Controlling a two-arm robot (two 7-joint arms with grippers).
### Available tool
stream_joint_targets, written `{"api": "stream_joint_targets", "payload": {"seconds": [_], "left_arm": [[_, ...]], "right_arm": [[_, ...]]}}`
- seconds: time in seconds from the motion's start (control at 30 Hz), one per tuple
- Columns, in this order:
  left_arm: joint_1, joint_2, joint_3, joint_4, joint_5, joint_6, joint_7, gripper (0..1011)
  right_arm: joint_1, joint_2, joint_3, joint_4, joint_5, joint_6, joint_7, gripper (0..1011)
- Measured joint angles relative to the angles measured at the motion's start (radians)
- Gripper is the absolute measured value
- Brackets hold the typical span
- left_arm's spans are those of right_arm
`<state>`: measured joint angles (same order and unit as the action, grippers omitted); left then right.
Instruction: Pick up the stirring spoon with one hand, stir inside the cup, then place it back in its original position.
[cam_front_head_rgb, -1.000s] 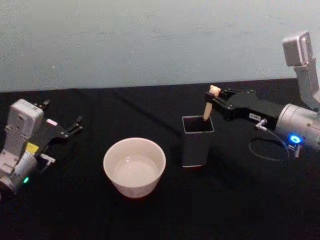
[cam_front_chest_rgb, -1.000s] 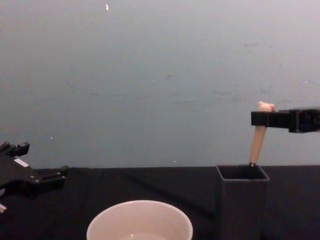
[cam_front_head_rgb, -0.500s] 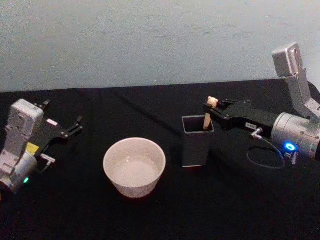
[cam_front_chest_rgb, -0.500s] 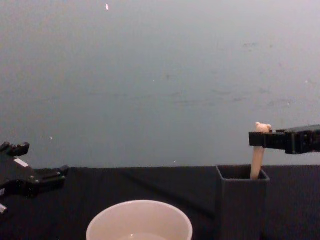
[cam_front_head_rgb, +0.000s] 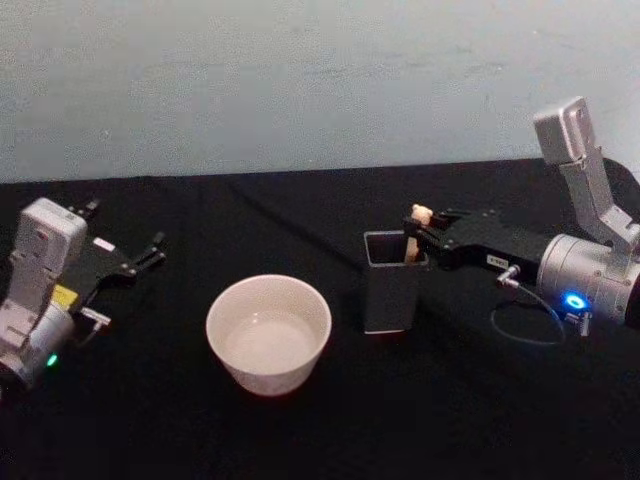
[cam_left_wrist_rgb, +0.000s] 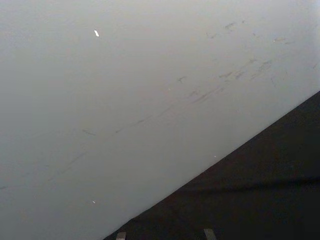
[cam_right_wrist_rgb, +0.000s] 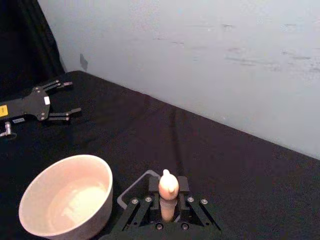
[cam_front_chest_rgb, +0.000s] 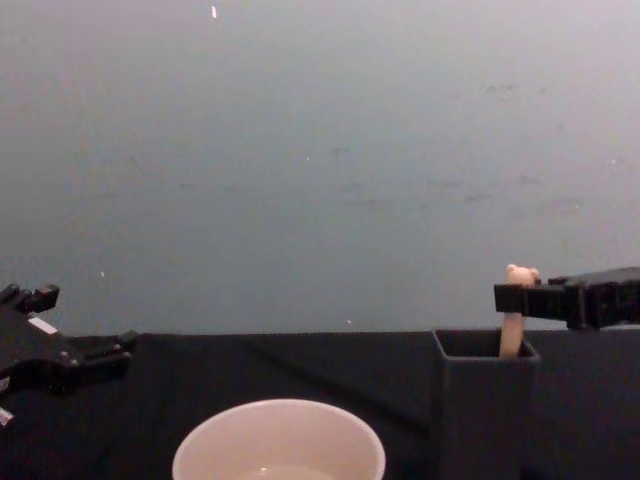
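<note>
Stirring spoon (cam_front_head_rgb: 416, 232) stands upright in holder (cam_front_head_rgb: 392, 290), bear-head up.

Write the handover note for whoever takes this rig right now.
Right hand: shut on the stirring spoon just below its bear head, above the dark grey holder; the spoon's lower part is inside the holder.
Left hand: open, parked at the table's left, holding nothing.
Cup: left of the holder, untouched by either hand.
Done: spoon lowered into the holder over the last second.
Left: release the spoon, withdraw the right hand.
</note>
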<state>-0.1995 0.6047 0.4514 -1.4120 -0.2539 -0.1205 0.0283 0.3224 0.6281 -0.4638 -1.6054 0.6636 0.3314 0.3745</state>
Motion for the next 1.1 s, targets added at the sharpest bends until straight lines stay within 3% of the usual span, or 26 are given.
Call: {"api": "stream_joint_targets", "payload": {"seconds": [0.33, 0.9, 1.1], "left_arm": [[0.000, 0.000, 0.000, 0.000, 0.000, 0.000, 0.000, 1001], [0.000, 0.000, 0.000, 0.000, 0.000, 0.000, 0.000, 1001], [0.000, 0.000, 0.000, 0.000, 0.000, 0.000, 0.000, 1001]], "right_arm": [[0.000, -0.007, 0.002, 0.005, -0.025, -0.001, 0.003, 213], [0.001, -0.005, 0.002, 0.005, -0.022, -0.002, 0.003, 213], [0.001, -0.005, 0.002, 0.004, -0.020, -0.002, 0.003, 388]]}}
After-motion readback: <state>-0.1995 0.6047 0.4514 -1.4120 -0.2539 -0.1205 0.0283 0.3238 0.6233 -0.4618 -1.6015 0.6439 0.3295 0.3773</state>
